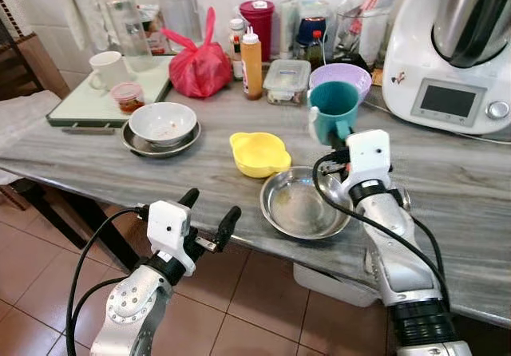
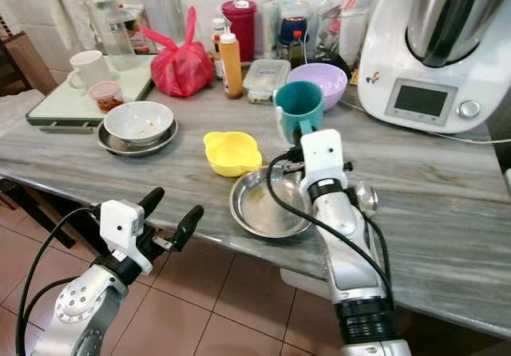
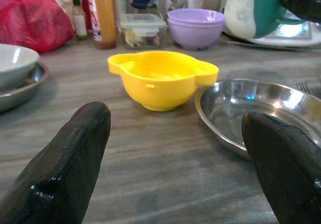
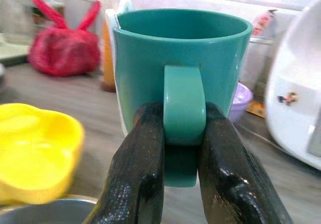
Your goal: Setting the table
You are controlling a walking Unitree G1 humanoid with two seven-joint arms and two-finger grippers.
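- Teal mug (image 4: 183, 63) clamped by its handle betw. the two black fingers (image 4: 138, 169) of my right gripper (image 4: 183, 148); mug upright, held above the grey wood-grain table (image 1: 120, 172), over the far rim of the steel bowl (image 1: 303, 204).
- Right arm reaches fwd across the table's near edge, wrist over the steel bowl's right side.
- Left gripper (image 1: 209, 212) hovers just off the near table edge, fingers spread wide apart, nothing betw. them; aimed at the yellow bowl (image 3: 163, 78) and steel bowl.
- Yellow lobed bowl sits just left of and behind the steel bowl, v. close; can't tell if touching.
- Further left: white bowl (image 1: 163, 122) nested on a steel plate (image 1: 136, 142), some residue inside.
- Behind that, a pale green tray (image 1: 80, 104) w/ a white mug (image 1: 105, 69), a small red-lidded jar (image 1: 128, 96) and a clear bottle w/ orange cap (image 1: 124, 17).
- Back of table: knotted red plastic bag (image 1: 200, 65), orange sauce bottle (image 1: 252, 65), lidded clear food container (image 1: 287, 81), lilac bowl (image 1: 342, 77) just behind the teal mug.
- Far right: white kitchen machine (image 1: 455, 61) w/ steel jug and small screen.
- Terracotta floor tiles (image 1: 263, 292) below the table edge.
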